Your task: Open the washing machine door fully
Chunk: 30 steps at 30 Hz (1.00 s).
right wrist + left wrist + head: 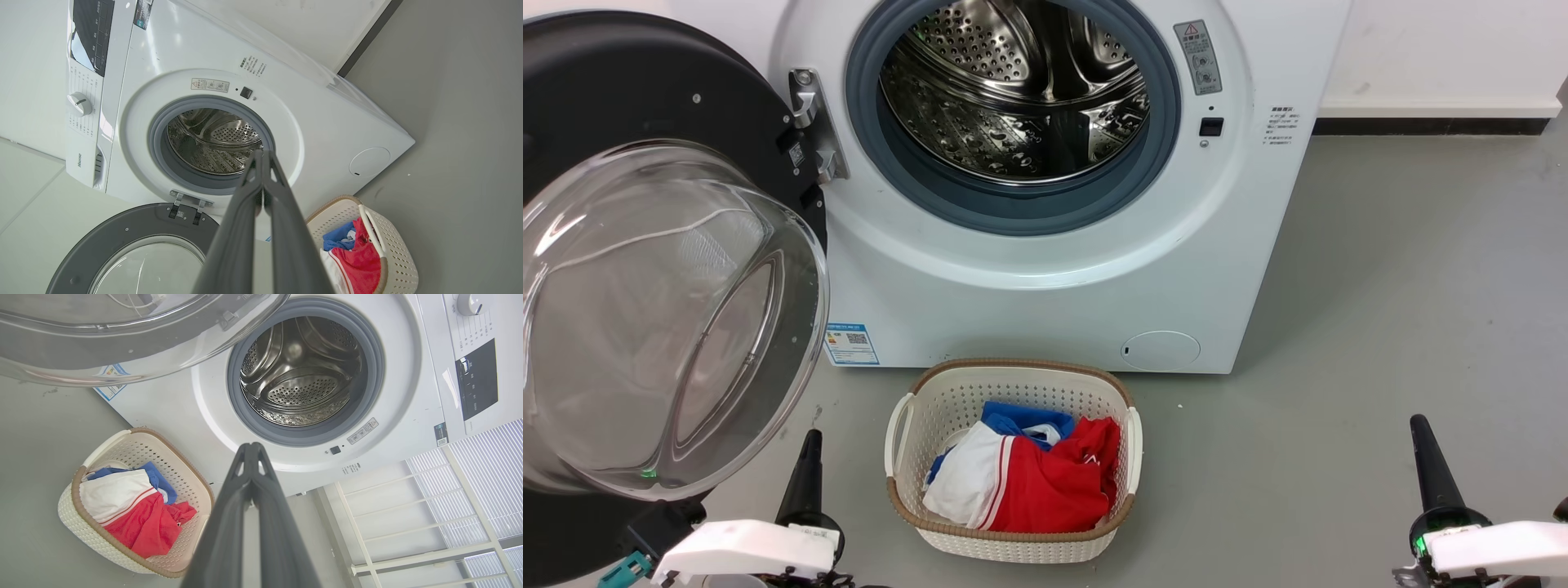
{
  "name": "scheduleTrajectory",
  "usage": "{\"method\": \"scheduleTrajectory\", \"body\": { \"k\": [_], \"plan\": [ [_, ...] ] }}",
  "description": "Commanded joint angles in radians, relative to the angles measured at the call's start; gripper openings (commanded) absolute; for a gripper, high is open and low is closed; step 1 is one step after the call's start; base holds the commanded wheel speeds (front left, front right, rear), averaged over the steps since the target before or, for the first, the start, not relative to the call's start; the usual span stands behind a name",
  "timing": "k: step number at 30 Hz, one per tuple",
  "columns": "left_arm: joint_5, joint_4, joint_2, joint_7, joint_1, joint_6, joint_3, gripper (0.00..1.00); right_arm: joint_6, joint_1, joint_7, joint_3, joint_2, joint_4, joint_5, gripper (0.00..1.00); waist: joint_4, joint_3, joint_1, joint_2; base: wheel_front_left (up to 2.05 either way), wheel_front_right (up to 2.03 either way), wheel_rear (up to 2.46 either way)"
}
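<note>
Layout about the washing machine.
We find the washing machine door swung out to its left, the laundry basket on the floor before it, clothes in the basket.

Laundry room, head view: the washing machine door runs off the left edge, and the washing machine loses its top to the upper edge. Print on its blue label and grey warning sticker is too small to read. The bottom edge cuts the white bodies of the left tool and the right tool. Piled clothes hide the laundry basket floor. In the right wrist view, dark fingers cover part of the machine's front, and the bottom edge crops the door.
</note>
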Motion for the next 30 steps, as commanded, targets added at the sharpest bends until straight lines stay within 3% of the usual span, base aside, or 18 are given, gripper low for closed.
{"method": "scheduleTrajectory", "body": {
  "k": [1, 30],
  "plan": [
    [-0.033, -0.005, 0.002, 0.008, -0.024, -0.003, 0.005, 0.00, 0.000, -0.027, 0.008, 0.001, -0.008, -0.002, 0.033, 0.00, -0.001, 0.000, 0.0000, 0.0000, 0.00, 0.00, 0.00],
    [-0.341, 0.010, 0.001, 0.083, -0.065, -0.012, 0.029, 0.00, 0.000, -0.097, 0.086, 0.003, -0.006, 0.048, 0.313, 0.00, -0.021, 0.006, 0.0000, 0.0000, 0.00, 0.00, 0.00]
  ]
}}
